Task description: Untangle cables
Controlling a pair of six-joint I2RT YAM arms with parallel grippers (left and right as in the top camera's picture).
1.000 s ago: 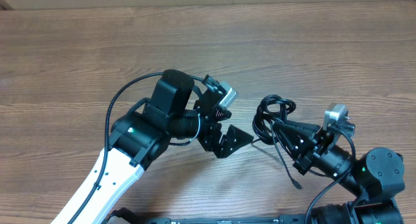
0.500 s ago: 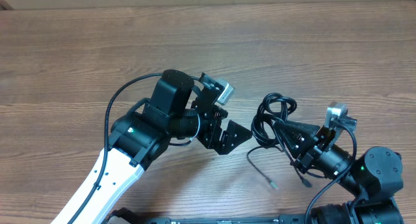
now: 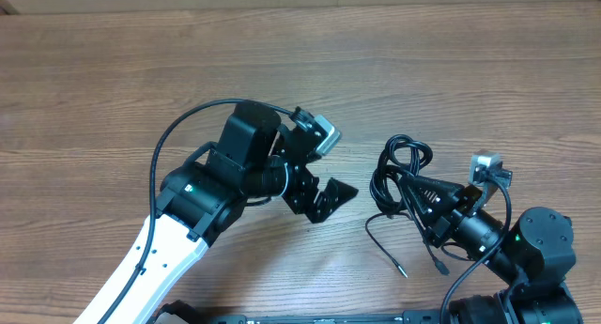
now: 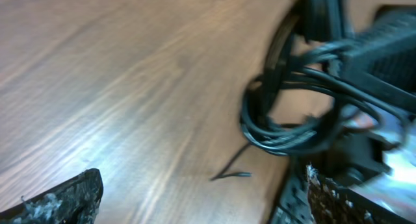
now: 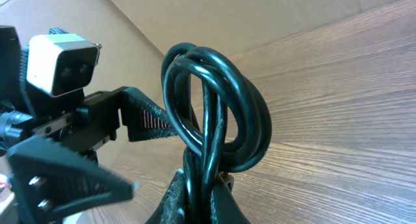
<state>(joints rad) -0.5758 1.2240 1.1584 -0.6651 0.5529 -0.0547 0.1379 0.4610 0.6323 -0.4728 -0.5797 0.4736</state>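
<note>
Wood-grain table (image 3: pixel 113 70), overhead view, with both arms reaching in from the near edge.

Left arm (image 3: pixel 178 221): the white forearm and black wrist housing angle up and to the right. The wrist is turned so that its camera (image 3: pixel 322 136) sits on the far side. I read the left gripper (image 3: pixel 331 178) as spread wide with nothing between its fingers. In the left wrist view the two fingertips (image 4: pixel 65 198) sit at opposite lower corners, with bare table between them. The gripper points toward the cables (image 3: pixel 399 164), near them but apart.

Right arm (image 3: pixel 540 244): it enters from the lower right corner and is held well above the table, pointing up and to the left. The right gripper (image 3: pixel 406 185) is clamped on the cables, its fingers converging to a narrow tip at the base of the bundle.

The cables are thin black cords wound into a small knot of loops just beyond that tip, right of the table's centre. In the right wrist view the loops stand up above the closed fingers (image 5: pixel 172 204) and cross one another. Two loose ends (image 3: pixel 383 252) trail from the bundle toward the near edge and hang in the air, each finishing in a small plug. The loops themselves do not touch the table.
</note>
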